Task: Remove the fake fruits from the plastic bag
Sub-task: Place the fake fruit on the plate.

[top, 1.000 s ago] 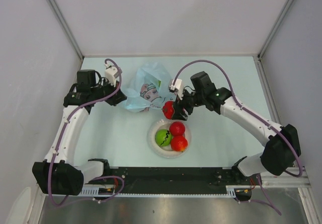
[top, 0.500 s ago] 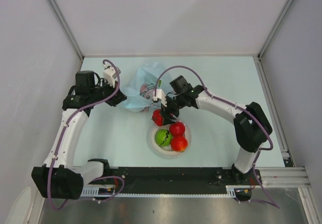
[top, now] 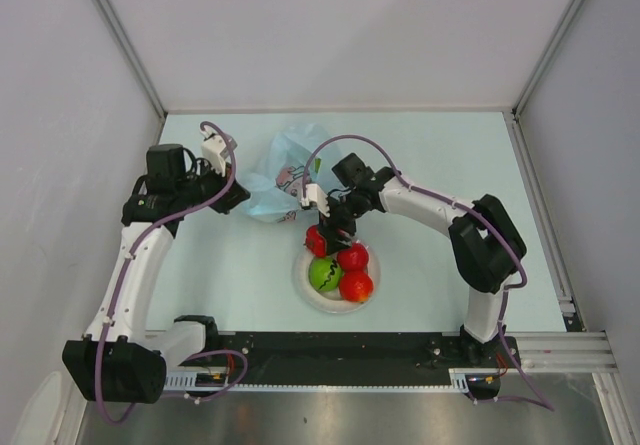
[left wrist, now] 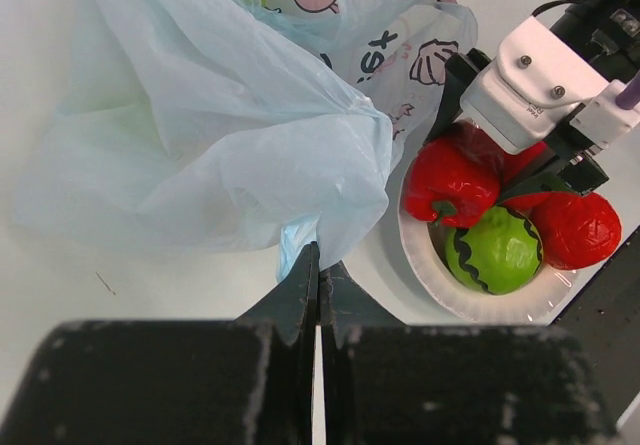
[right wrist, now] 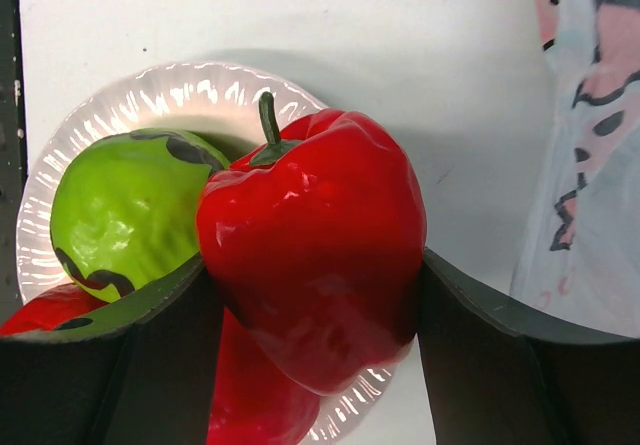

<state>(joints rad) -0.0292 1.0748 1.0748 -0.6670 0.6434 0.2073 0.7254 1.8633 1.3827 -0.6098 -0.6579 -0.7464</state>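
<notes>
Pale table [top: 440,155] (grey walls [top: 340,35]).

Pale table [top: 450,165], plastic bag [top: 290,157], plate [top: 303,285] (white)

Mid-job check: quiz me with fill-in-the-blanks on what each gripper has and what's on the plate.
1. The right gripper holds a red ____ just above the plate.
2. The left gripper is pinched shut on the edge of the ____.
3. The striped fruit lying on the plate is coloured ____.
Missing words: pepper; plastic bag; green.
</notes>
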